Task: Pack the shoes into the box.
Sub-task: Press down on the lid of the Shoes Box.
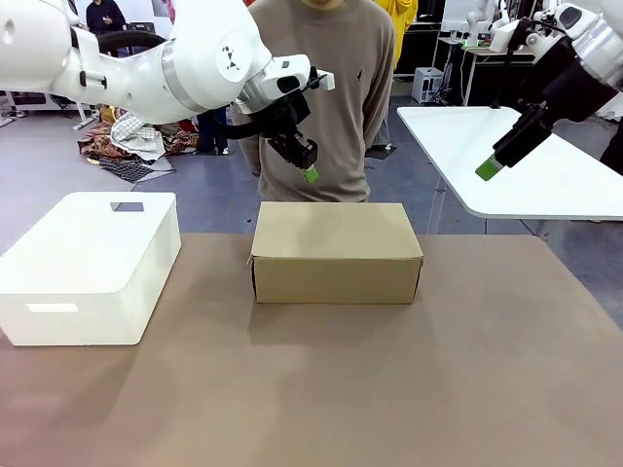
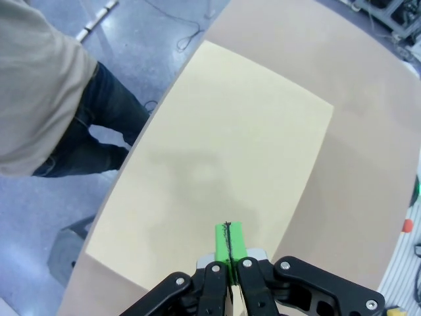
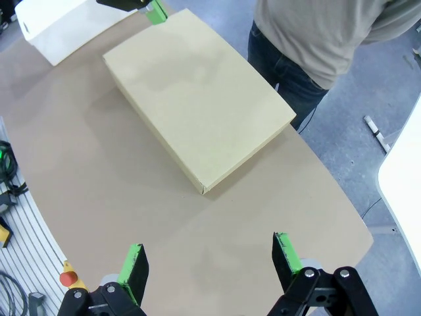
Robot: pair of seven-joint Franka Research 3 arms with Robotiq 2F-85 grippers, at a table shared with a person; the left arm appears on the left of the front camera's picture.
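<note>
Box [image 1: 337, 251]: plain tan cardboard, lid flat down, closed, no print visible, edges crisp. Sits mid tabletop [image 1: 389, 389], near far edge, in front of standing person [image 1: 331, 97]. White rounded container [image 1: 92, 265] well apart on robot's left. Left gripper [image 1: 309, 174] above box's far edge, jaws pressed together, empty. Right gripper [image 3: 210, 260] raised off to right, jaws wide apart, empty.

Front camera faces the person across the table [image 1: 321, 389]; both wrist cameras look down, sharing the box [image 1: 336, 251].
</note>
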